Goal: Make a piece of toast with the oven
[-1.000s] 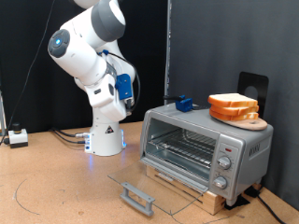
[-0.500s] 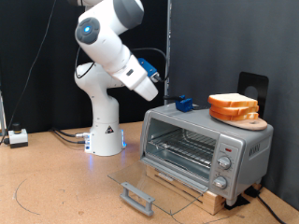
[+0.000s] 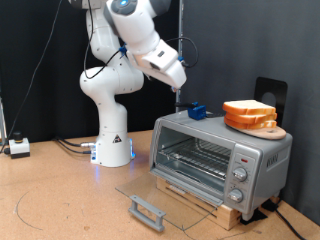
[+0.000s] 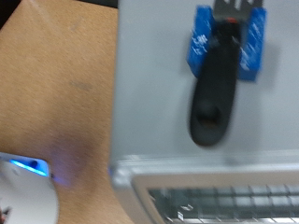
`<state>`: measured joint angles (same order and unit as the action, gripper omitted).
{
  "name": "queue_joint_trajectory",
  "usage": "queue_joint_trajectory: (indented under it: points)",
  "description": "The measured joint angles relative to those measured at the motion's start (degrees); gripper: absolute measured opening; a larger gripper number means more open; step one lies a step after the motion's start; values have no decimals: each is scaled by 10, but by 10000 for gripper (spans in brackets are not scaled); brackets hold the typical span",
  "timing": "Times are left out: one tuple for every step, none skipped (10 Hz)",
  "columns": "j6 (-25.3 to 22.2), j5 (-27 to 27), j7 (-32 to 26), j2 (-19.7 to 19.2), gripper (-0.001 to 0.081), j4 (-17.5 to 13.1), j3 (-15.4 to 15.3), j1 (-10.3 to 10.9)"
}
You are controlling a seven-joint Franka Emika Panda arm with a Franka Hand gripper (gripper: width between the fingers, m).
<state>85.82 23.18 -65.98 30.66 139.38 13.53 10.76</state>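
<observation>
**Tool above oven top, door already open, toast untouched**

The oven (image 3: 220, 157) sits at the right of the exterior view on a wooden base. Its glass door (image 3: 160, 198) is folded down flat onto the desk (image 3: 50, 200), and the wire rack (image 3: 195, 158) inside is bare. The piece of toast (image 3: 250, 112) tops the bread stack on a wooden board (image 3: 272, 131) at the right end of the oven roof. The tool (image 3: 178, 92) hangs above the roof's left end, just over a small blue object (image 3: 197, 111) and well apart from the bread. Neither view shows its fingers clearly, so whether they are apart or together cannot be told; nothing visible between them.

Judgement: approach the stack from above, pinch only the top slice at its crust edge, and keep clear of the blue object. The wrist view shows that object (image 4: 227, 42) with a dark handle.
</observation>
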Motion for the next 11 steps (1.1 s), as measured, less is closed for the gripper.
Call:
queue_joint_trajectory:
  points:
    - [-11,0,17,7,810,0,-7,0]
    - [-10,0,15,7,810,1,-6,0]
    - [9,5,-2,13,810,5,-9,0]
    - [27,16,-12,28,810,15,-16,2]
    - [39,29,-11,50,810,29,-25,2]
    - [48,41,7,73,810,47,-34,2]
    - [66,51,41,95,810,67,-44,-1]
    - [97,53,80,109,810,89,-58,-6]
    - [122,52,101,113,810,105,-72,-9]
    - [140,52,103,111,810,115,-81,-10]
    - [143,52,93,109,810,118,-85,-6]
